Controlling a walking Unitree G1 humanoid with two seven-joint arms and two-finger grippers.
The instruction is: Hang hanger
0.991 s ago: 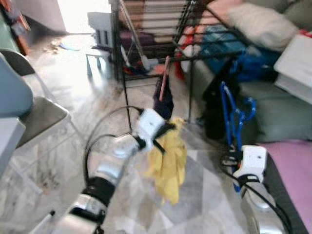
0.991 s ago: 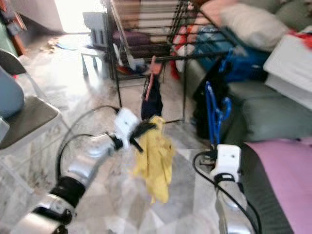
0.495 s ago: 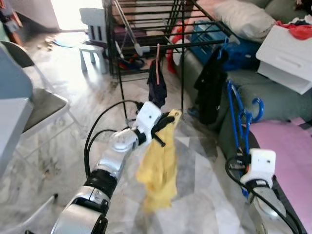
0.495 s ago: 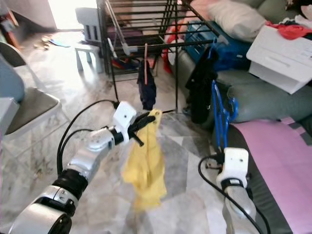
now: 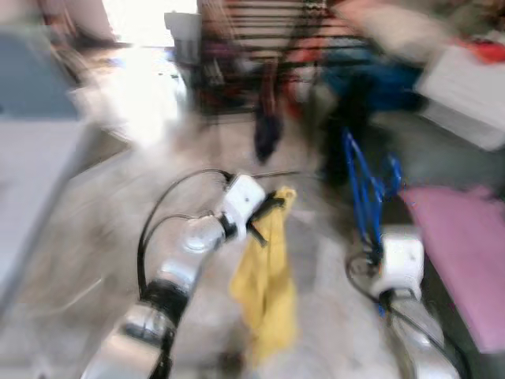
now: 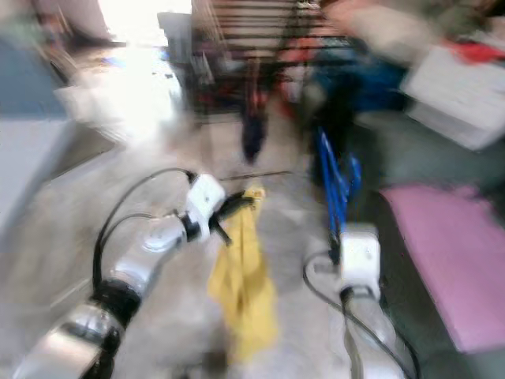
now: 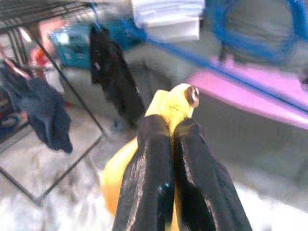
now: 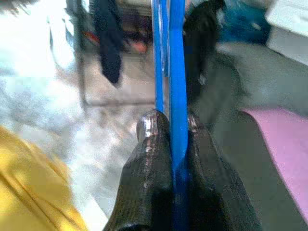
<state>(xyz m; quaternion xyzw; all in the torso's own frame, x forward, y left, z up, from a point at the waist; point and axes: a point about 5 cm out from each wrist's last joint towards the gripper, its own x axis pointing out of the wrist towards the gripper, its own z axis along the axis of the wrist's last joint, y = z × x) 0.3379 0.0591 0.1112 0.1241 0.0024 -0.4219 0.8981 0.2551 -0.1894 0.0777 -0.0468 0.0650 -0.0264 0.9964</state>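
Head views, left hand: the left hand [image 5: 267, 212] is raised in front of the body and holds the top of a yellow garment [image 5: 267, 288], which hangs limp below it above the floor [image 5: 87, 237].
Head views, right hand: the right hand [image 5: 377, 246] is lower, near a pink mat [image 5: 458, 260], with a blue hanger [image 5: 364, 189] standing up from it.
Head views, target: a dark drying rack [image 5: 260, 47] stands ahead, well apart, heavily blurred, with a dark garment [image 5: 267, 130] dangling from it.
Left wrist view: the two black fingers [image 7: 149, 168] are closed on a yellow garment corner with a small metal snap [image 7: 192, 95]; the yellow cloth bulges beneath.
Right wrist view: the fingers [image 8: 154, 159] are pinched shut on the thin blue hanger bar [image 8: 175, 72], which runs straight up between them.
Handling, blue hanger: it looks light, stiff and smooth, so it may swivel in a pinch grip.
Handling, yellow garment: it is soft and light and likely swings as the robot moves.
Where to hold: judging from this, grip the hanger on its straight bar or neck, leaving the hook free for the rack rail.
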